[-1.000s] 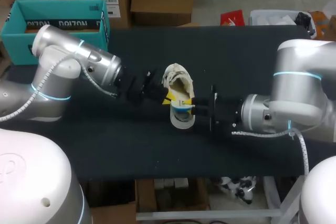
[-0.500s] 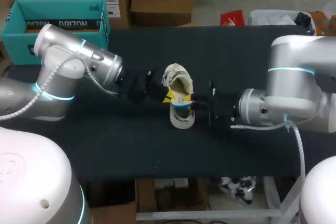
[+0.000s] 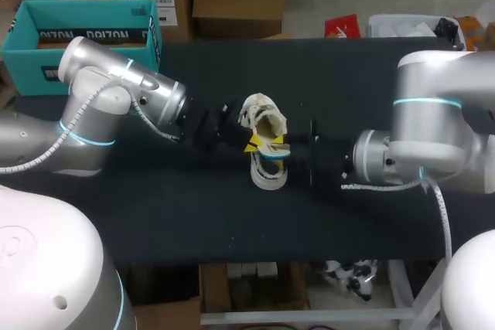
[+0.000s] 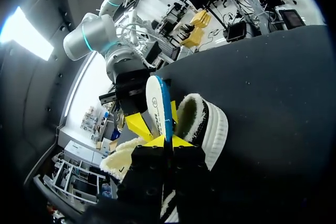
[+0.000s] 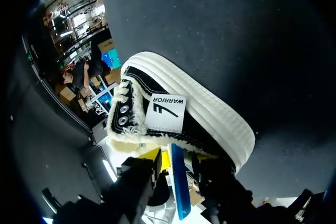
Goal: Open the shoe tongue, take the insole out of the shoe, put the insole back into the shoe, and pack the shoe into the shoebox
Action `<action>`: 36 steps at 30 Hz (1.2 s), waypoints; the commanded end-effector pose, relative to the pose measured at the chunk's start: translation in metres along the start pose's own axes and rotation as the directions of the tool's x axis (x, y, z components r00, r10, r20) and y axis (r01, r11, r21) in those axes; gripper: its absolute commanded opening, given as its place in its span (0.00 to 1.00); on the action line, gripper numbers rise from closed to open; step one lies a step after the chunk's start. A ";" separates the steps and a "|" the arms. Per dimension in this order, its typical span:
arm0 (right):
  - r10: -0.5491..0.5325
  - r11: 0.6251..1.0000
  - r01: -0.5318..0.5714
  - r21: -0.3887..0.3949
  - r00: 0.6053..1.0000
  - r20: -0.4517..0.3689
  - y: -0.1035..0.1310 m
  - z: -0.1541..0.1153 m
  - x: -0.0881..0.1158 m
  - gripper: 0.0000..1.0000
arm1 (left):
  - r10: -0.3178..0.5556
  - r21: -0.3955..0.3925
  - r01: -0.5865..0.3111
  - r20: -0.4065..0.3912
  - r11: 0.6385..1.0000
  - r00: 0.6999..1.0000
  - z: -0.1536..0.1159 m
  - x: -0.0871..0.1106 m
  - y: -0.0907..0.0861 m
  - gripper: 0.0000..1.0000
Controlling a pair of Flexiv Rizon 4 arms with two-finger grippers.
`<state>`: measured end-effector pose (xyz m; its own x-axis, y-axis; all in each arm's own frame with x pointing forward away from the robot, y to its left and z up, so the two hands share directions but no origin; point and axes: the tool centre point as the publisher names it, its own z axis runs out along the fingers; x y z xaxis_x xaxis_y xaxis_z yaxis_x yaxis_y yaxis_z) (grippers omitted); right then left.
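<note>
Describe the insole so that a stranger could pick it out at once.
On the black table, look at the fleece-lined shoe lying in its middle. The insole is the thin flat strip standing on edge out of the shoe's opening, pinched in the left end effector. Its bright blue edge sets it apart from the shoe's cream fleece and white sole.
</note>
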<state>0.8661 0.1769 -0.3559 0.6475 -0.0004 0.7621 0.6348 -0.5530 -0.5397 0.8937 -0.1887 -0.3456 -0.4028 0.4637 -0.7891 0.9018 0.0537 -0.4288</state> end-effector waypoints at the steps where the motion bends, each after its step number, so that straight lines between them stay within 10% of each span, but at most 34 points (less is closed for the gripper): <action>1: -0.012 0.999 0.011 -0.051 1.000 -0.020 -0.019 -0.020 -0.006 0.55 | -0.001 -0.004 0.001 0.008 1.000 1.000 0.001 0.002 0.000 0.00; 12: -0.021 0.997 0.019 -0.070 0.999 -0.034 -0.029 -0.016 -0.010 0.35 | -0.007 -0.007 0.007 0.008 1.000 1.000 0.001 0.003 -0.001 0.00; 15: -0.022 0.998 0.020 -0.064 0.999 -0.033 -0.029 -0.013 -0.009 0.00 | -0.008 -0.008 0.008 0.009 1.000 1.000 0.001 0.003 -0.001 0.00; 19: -0.026 0.998 0.024 -0.062 0.999 -0.030 -0.031 -0.012 -0.009 0.00 | -0.010 -0.007 0.010 0.010 1.000 1.000 -0.003 0.003 -0.005 0.00; 25: -0.030 0.997 0.028 -0.078 0.999 -0.029 -0.033 -0.013 -0.009 0.00 | 0.017 0.022 -0.018 0.040 1.000 0.999 -0.005 0.000 -0.023 0.58; 27: -0.030 0.997 0.027 -0.078 0.999 -0.031 -0.033 -0.013 -0.010 0.00 | 0.026 0.026 -0.027 0.043 0.999 0.999 -0.004 0.000 -0.027 0.47; 30: -0.028 0.996 0.025 -0.081 0.999 -0.031 -0.034 -0.013 -0.010 0.00 | 0.034 0.029 -0.036 0.044 0.999 0.998 -0.002 -0.002 -0.030 0.00; 36: -0.024 0.996 0.021 -0.083 0.999 -0.032 -0.032 -0.011 -0.010 0.00 | 0.036 0.029 -0.037 0.031 0.999 0.999 0.005 -0.002 -0.028 0.00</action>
<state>0.8342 0.1808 -0.3386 0.6228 -0.0084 0.7824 0.6133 -0.6156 -0.4948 0.8677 -0.1895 -0.3322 -0.3736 0.4382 -0.8176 0.9116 0.0107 -0.4109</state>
